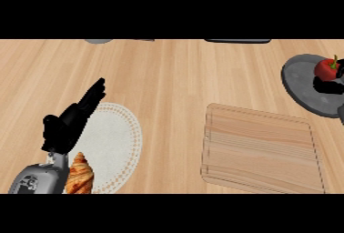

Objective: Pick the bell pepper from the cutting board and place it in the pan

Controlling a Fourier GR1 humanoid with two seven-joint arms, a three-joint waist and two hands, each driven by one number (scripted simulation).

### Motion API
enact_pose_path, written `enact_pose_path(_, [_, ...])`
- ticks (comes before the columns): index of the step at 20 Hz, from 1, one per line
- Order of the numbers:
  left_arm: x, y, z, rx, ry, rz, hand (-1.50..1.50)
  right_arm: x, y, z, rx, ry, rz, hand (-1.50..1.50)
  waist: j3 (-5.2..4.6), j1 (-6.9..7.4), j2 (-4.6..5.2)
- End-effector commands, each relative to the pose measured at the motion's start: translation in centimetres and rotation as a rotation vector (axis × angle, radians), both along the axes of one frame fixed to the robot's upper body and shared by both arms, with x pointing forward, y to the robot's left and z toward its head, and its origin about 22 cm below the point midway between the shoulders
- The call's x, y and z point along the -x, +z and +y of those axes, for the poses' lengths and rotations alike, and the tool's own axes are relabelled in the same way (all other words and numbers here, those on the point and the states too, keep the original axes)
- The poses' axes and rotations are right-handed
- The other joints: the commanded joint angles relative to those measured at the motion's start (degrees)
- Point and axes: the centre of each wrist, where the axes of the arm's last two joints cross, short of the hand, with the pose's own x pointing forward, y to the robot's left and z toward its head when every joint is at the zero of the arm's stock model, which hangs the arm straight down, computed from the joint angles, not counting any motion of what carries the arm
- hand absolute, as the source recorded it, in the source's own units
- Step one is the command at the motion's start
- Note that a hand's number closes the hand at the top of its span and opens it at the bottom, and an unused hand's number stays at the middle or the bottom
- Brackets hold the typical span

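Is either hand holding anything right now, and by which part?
Right hand curls round the bell pepper, at its lower and right sides, over the pan. Left hand is open, holding nothing.

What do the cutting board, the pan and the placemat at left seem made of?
The cutting board looks like pale, matte wood: grain lines run across it. The pan looks like dull grey metal or a coating, faintly mottled; I cannot tell which. The placemat looks like white cloth or paper, with a dotted rim.
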Motion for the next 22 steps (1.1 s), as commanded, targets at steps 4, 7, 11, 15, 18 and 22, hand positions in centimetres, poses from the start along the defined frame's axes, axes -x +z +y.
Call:
enact_pose_path(4, [-0.9, 0.4, 0.5, -0.011, -0.026, -0.013, 0.00, 0.7, 0.0, -2.2, -0.013, -0.005, -0.024, 1.50, 0.06, 0.55, 0.46])
enact_pose_path(7, [-0.8, 0.6, -1.0, 0.000, -0.029, -0.024, 0.00, 2.9, -1.5, -4.5, -0.185, -0.169, 0.271, -1.50, 0.12, 2.01, 1.33])
enact_pose_path(11, [-0.5, 0.5, -1.8, 0.003, -0.041, -0.026, 0.00, 2.2, -0.7, -4.2, -0.261, -0.097, 0.223, -1.50, 0.32, 2.51, 1.23])
enact_pose_path(15, [-0.8, 0.4, -0.1, 0.006, -0.024, -0.018, 0.00, 2.0, 0.3, -4.6, -0.343, -0.042, 0.080, -1.50, 0.42, 2.19, 1.38])
enact_pose_path(18, [-0.7, 0.3, -1.5, 0.004, -0.036, -0.011, 0.00, 1.7, 0.4, -4.2, -0.410, -0.004, -0.050, -1.50, 0.55, 1.81, 1.33])
enact_pose_path(22, [0.2, -0.5, -0.8, 0.006, -0.015, -0.023, 0.00, 1.5, 1.8, -5.0, -0.523, 0.003, -0.237, -1.50, 0.46, 2.08, 1.02])
